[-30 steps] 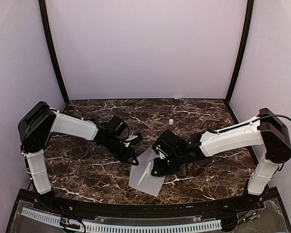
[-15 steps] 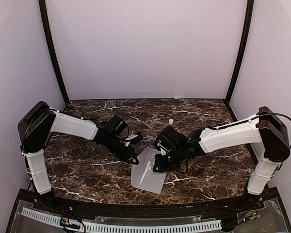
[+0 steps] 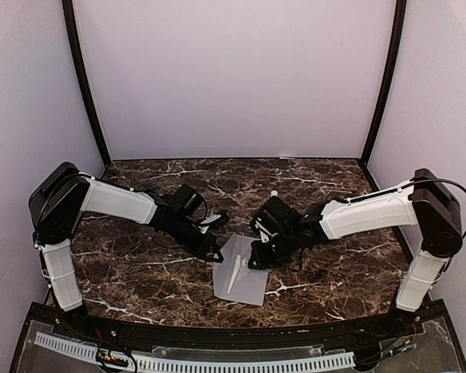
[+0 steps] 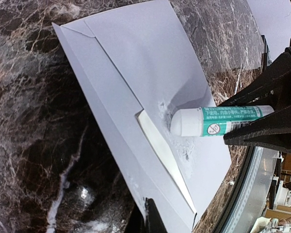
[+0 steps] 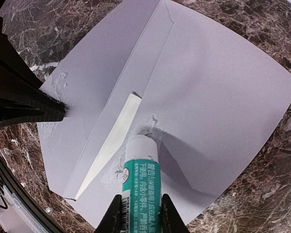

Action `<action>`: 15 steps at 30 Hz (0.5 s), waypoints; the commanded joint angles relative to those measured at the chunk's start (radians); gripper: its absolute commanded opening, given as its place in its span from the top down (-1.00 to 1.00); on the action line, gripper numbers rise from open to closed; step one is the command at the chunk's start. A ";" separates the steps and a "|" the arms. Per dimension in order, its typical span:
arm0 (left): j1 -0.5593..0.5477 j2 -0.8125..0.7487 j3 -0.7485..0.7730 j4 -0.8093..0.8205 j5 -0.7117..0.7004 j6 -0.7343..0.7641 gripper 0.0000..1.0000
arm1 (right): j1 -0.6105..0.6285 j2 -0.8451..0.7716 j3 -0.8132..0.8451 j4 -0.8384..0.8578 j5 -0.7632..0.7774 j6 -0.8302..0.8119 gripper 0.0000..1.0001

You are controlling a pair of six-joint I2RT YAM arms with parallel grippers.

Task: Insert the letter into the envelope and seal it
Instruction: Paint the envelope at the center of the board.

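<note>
On the dark marbled table (image 3: 132, 268), the left pincer (image 3: 215, 255) is fully closed, its tip pinning the plain light-grey paper envelope (image 3: 247, 284) near its left corner. A sliver of the cream rectangular letter (image 4: 160, 145) shows in the flap gap, so it sits inside. The right pincer (image 5: 138, 213) grips a green-and-white glue stick (image 5: 140, 170), tip on the seam. Over the last second it has slid away from the near edge, nudging the envelope along, so sealing looks underway. One envelope, one letter, one glue stick, one small white cap (image 3: 273, 194), two pincers.
</note>
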 commanded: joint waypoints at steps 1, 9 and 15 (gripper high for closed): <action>-0.006 0.015 0.015 -0.039 0.019 0.019 1.00 | -0.027 0.050 -0.010 -0.098 0.071 -0.026 1.00; -0.004 0.011 0.019 -0.040 -0.008 0.014 1.00 | -0.005 0.019 -0.024 -0.109 -0.011 -0.051 1.00; -0.006 0.002 0.019 -0.037 -0.020 0.011 1.00 | 0.047 0.015 -0.037 -0.121 -0.080 -0.051 1.00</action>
